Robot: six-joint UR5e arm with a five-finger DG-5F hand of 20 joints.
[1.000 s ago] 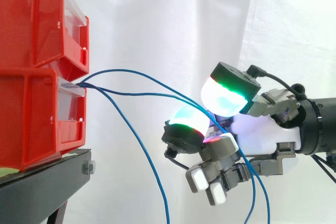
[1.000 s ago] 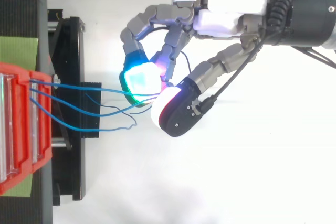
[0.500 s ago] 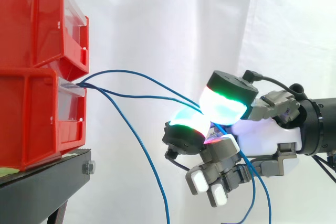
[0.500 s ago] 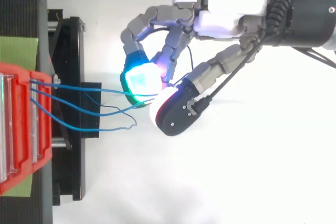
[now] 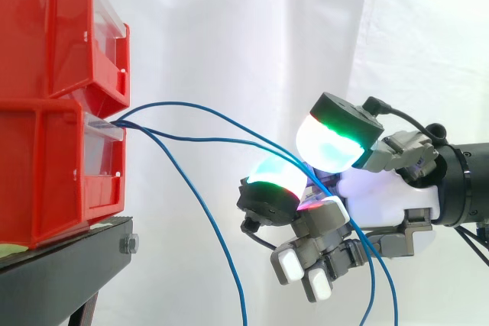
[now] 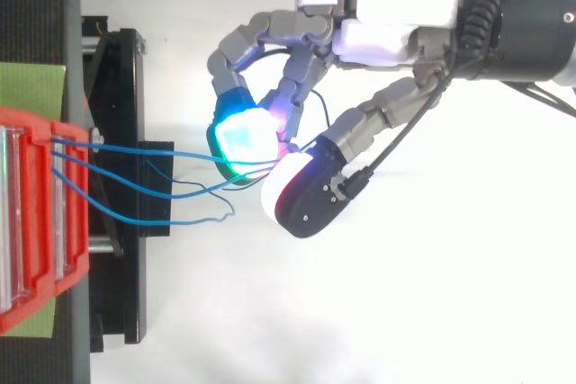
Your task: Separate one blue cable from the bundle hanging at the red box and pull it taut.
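Note:
Several thin blue cables [image 5: 210, 114] come out of the lower red bin [image 5: 53, 166] and arc to the right. Two of them run into my hand [image 5: 382, 192]; a third cable [image 5: 206, 219] hangs down on its own to the bottom edge. My hand sits right of the bins, fingers curled. The two cables pass between the large thumb pad [image 5: 332, 139] and a green-glowing fingertip [image 5: 273, 177], then drop in front of the palm and hang below the hand. From above, the cables [image 6: 144, 152] reach from the bin to the pinch under my hand [image 6: 387, 38]. They still sag.
A second red bin [image 5: 53, 28] is stacked on the lower one, both on a black stand [image 5: 61, 265] at the left. A white curtain [image 5: 252, 36] hangs behind.
The thumb pad dipped toward the cables half a second ago and has risen slightly again. The cables and the rest of the hand have hardly moved.

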